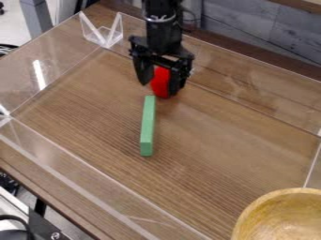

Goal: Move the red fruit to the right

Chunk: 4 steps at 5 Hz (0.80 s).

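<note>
"Which way does the red fruit (pixel 162 83) point?"
"Its rounded end faces the bottom of the picture, and its visible length runs roughly up and down the view. The gripper (pixel 160 78) covers the far end, so I can't tell exactly how the whole fruit is angled."
"And where is it?"
"On the wooden table (pixel 238 141), in the upper middle of the view, just beyond the upper end of the long green stick (pixel 146 126). The gripper is over it, with one finger to the left of the red and the other to the right."
"Is it being held?"
"The fingers are spread wide, with the fruit between them. I can't tell whether either one touches it."
</note>
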Each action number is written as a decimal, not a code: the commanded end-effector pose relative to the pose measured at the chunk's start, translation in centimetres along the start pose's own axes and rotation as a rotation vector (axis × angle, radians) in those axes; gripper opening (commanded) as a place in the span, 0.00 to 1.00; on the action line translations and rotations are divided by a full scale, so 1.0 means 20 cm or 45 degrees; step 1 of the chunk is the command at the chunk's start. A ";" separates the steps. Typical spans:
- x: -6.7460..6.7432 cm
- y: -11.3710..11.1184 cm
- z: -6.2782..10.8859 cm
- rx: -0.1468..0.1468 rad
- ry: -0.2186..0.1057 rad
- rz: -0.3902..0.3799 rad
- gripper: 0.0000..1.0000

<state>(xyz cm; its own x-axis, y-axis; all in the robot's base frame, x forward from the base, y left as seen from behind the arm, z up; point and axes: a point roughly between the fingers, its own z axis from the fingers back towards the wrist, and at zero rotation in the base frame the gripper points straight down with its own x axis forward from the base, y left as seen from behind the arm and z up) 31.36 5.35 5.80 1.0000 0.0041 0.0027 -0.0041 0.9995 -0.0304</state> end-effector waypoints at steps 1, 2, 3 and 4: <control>0.07 0.04 0.04 0.016 -0.077 -0.001 1.00; 0.10 0.06 0.02 0.020 -0.095 0.004 1.00; 0.13 0.08 0.01 0.021 -0.107 0.009 1.00; 0.15 0.08 -0.01 0.019 -0.117 0.015 1.00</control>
<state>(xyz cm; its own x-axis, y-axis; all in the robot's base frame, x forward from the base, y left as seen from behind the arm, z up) 33.20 6.47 4.01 0.9992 0.0233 0.0323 -0.0224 0.9993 -0.0288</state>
